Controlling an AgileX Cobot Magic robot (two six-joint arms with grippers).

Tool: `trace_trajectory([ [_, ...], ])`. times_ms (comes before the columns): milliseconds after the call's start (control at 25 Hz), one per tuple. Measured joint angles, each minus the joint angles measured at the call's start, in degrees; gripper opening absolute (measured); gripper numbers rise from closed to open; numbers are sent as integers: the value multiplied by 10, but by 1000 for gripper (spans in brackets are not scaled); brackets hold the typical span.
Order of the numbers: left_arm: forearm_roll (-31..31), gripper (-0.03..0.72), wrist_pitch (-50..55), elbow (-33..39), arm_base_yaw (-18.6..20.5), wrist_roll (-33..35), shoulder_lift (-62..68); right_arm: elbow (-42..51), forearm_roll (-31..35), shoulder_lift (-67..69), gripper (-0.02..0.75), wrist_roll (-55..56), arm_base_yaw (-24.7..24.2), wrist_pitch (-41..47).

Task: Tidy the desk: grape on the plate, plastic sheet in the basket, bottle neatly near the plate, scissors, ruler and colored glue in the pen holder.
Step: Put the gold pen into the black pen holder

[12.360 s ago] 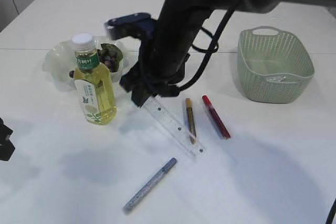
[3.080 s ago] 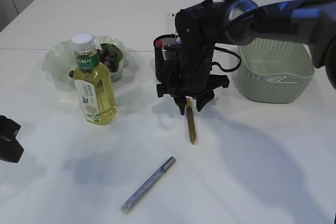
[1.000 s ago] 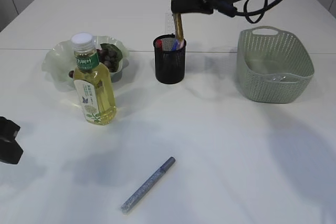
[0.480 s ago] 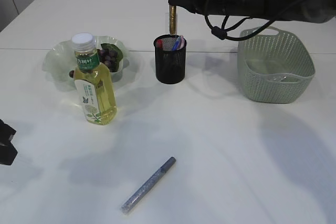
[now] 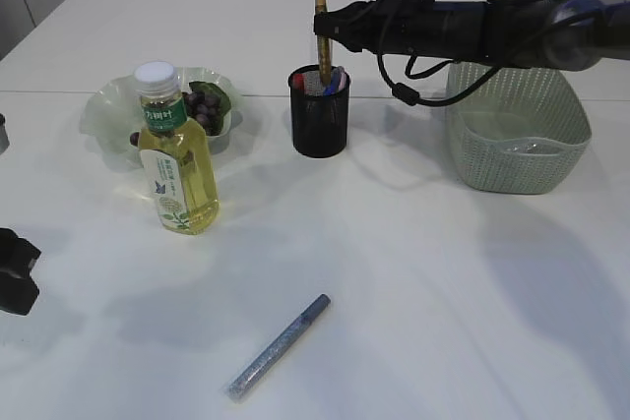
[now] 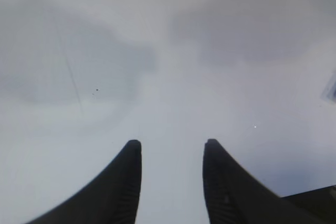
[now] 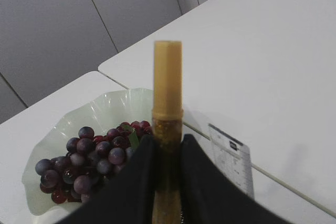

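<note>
The left gripper hangs over bare white table near its left edge, its two dark fingers parted with nothing between them; in the exterior view only a black part of that arm shows at the left edge. Toward the table's far left corner sits the pale green wavy-rimmed plate holding a bunch of dark purple grapes. Just in front of the plate, upright, stands the clear plastic bottle of yellow liquid with a white cap and green label. Near the table's front edge, well apart from both grippers, lies a silver-grey glitter glue pen, slanted.

At the middle of the far side stands the black mesh pen holder, with red and blue tips showing at its rim and a clear ruler standing in it. The right gripper reaches in from the right directly above the holder, its fingers closed on an upright gold glitter glue pen, whose lower end dips into the holder's mouth. To the right, near the table's far right corner, sits the sage-green woven plastic basket.
</note>
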Motion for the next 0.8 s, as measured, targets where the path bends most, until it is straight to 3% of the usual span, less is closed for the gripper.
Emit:
trace_trajectory([
  [280, 0, 289, -6, 0, 0, 0, 6, -2, 1, 5, 165, -1, 1, 0],
  [560, 0, 289, -7, 0, 0, 0, 7, -2, 2, 9, 317, -2, 1, 5],
  [800, 0, 289, -7, 0, 0, 0, 7, -5, -11, 6, 346, 46, 1, -15],
])
